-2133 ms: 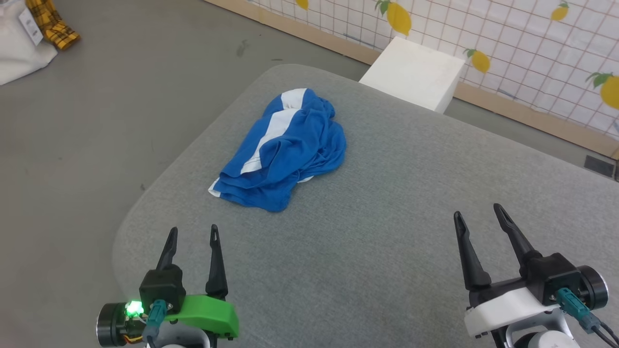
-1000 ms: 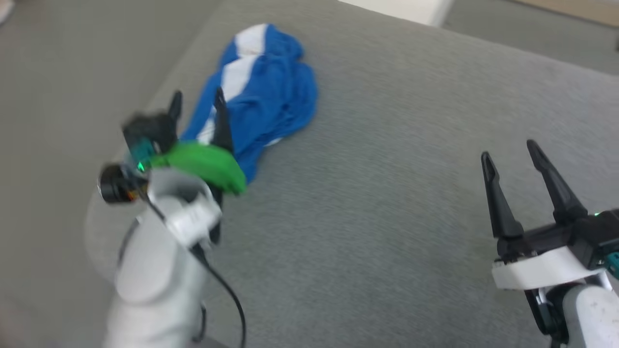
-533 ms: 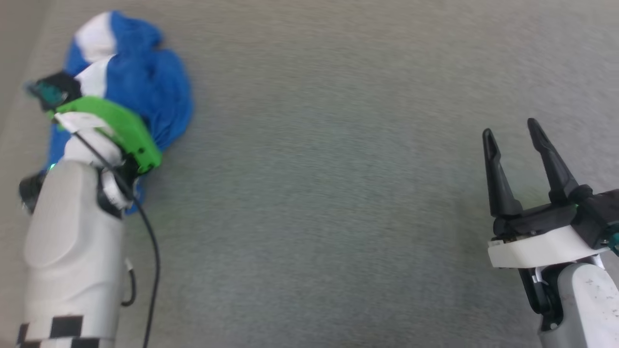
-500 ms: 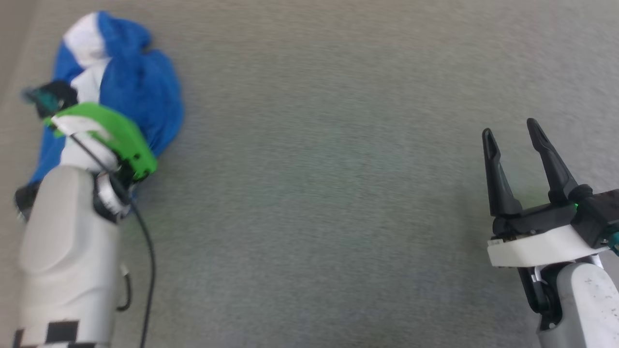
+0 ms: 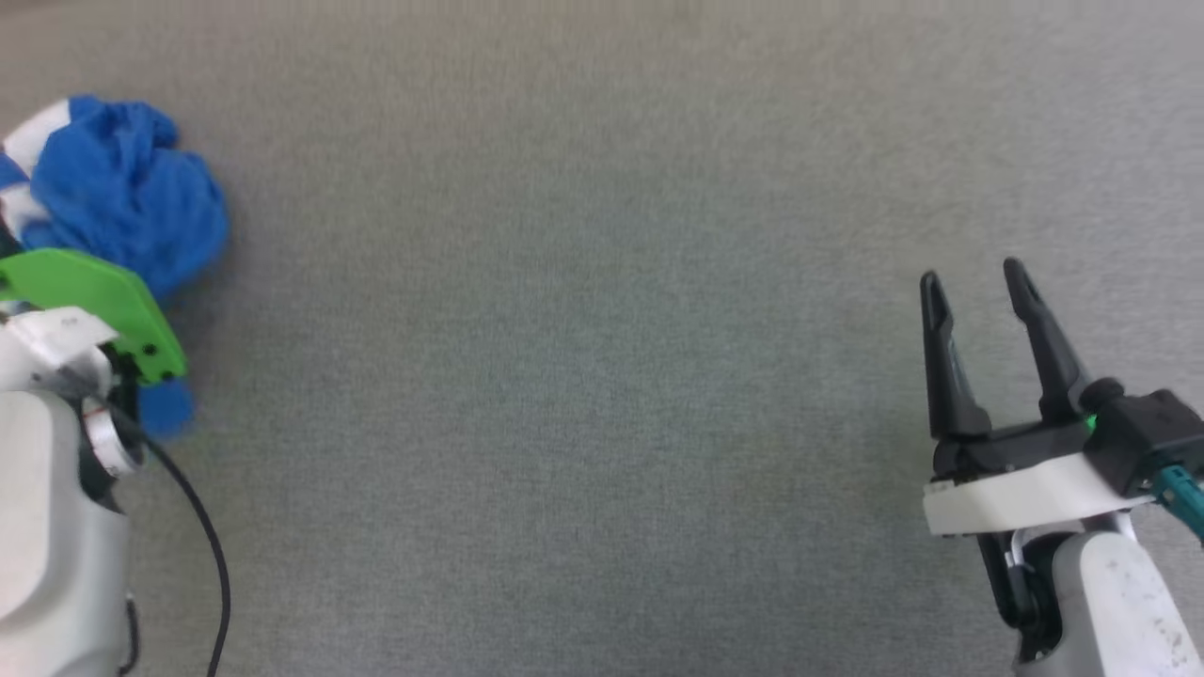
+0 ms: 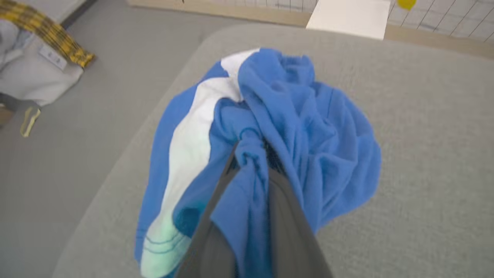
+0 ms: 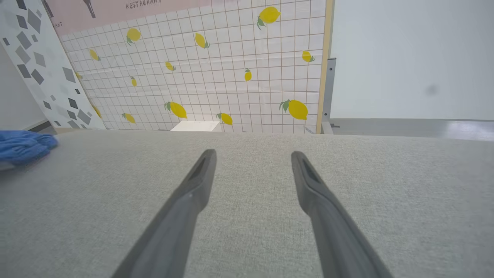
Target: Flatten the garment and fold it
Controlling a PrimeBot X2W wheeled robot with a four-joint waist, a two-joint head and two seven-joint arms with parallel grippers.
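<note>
Royal-blue, white-striped soft cloth garment [image 6: 328, 154] is pinched bunched by the closed left gripper [image 6: 251, 148], so several layers may be dragged together; the right gripper [image 5: 973, 273] is held open, empty.

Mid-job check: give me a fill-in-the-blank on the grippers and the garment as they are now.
1. The left gripper is ___ on a fold of the garment.
2. The right gripper stands ___ above the grey cushion, holding nothing.
3. The blue garment has a broad ___ stripe.
Missing words: shut; open; white.

Garment [image 5: 122, 202] bunched far left; right tool [image 5: 973, 273], jaws parted, well apart.
</note>
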